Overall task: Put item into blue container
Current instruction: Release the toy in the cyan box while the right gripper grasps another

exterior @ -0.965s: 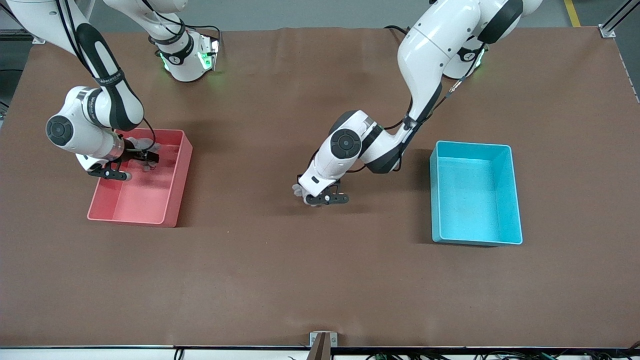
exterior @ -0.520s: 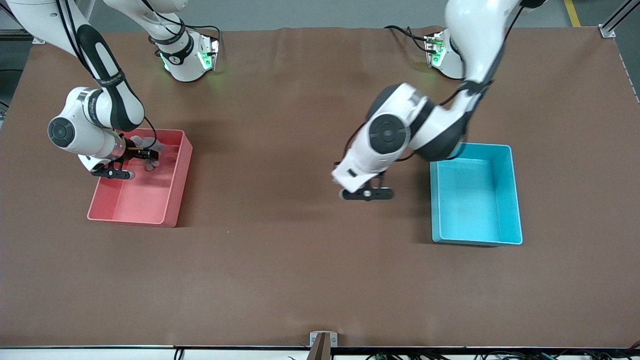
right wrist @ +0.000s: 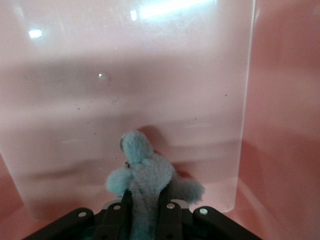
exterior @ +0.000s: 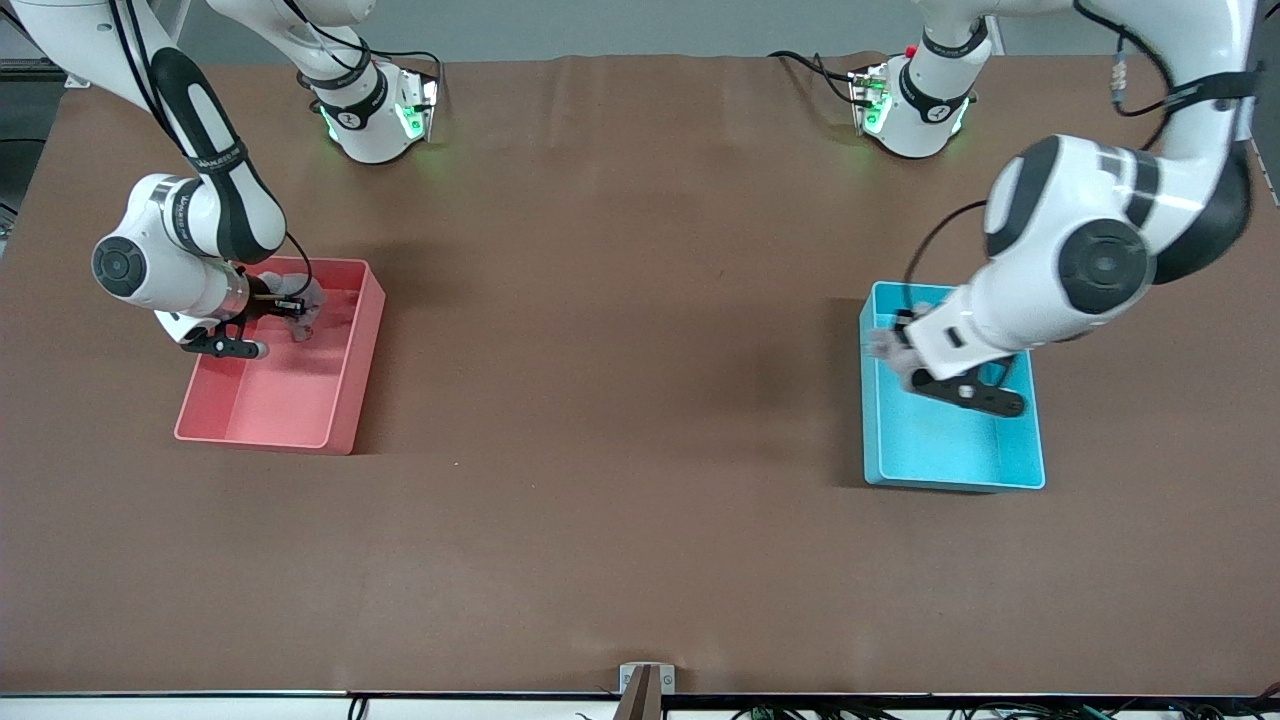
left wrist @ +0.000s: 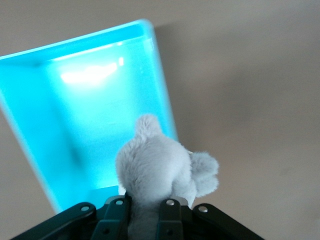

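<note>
1. Left hand (exterior: 890, 352) was up in the air over the blue container (exterior: 1010, 462), above the container's wall on the side toward the right arm's end of the counter (exterior: 620, 500).
2. Its fingers (left wrist: 170, 212) were clamped on a grey plush toy (left wrist: 160, 167); in the left wrist view the toy stuck out past the fingertips, with the container's floor and wall under it.
3. Right hand (exterior: 290, 315) was low inside the pink bin (exterior: 345, 400), at the bin's end that is farther from the front camera.
4. Its fingers (right wrist: 167, 217) were closed around a blue plush toy (right wrist: 145, 172), and the toy lay on or just above the pink floor; I cannot tell which.
5. The blue container stood on the counter toward the left arm's end, well apart from the pink bin.
</note>
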